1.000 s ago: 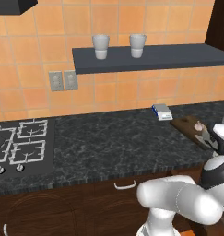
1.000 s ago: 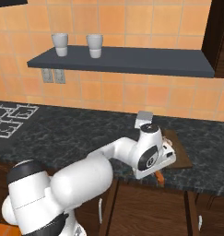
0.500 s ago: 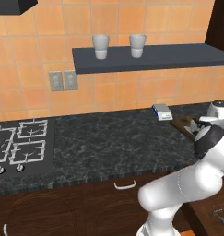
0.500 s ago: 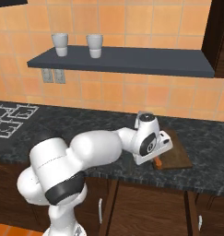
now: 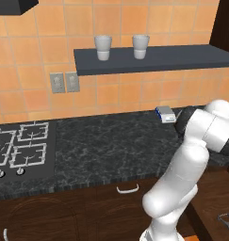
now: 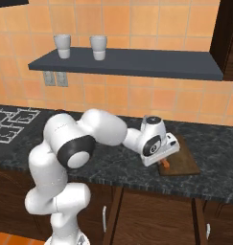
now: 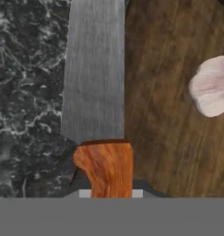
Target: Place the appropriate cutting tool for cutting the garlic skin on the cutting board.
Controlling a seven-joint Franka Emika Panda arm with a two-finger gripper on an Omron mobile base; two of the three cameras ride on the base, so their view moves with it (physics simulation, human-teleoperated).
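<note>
Hand view looks straight down on the cutting tool (image 7: 102, 120), a knife with a broad grey blade and an orange-red wooden handle. You see the handle nearest the claw, at the bottom of the frame, and the blade running away from it. The blade lies along the edge of the cutting board (image 7: 159, 115), partly over the dark speckled desk (image 7: 26, 92) on one side and the brown wood on the other. The garlic (image 7: 211, 86), a pale pinkish bulb, rests on the board beyond and to the side of the handle, apart from the blade. You can tell that the claw is clamped on the handle, since its fingertips show against both sides of it.

From the right base view, the claw (image 6: 162, 157) sits low over the board's near edge, with the orange handle (image 6: 165, 164) poking out just beneath it.
</note>
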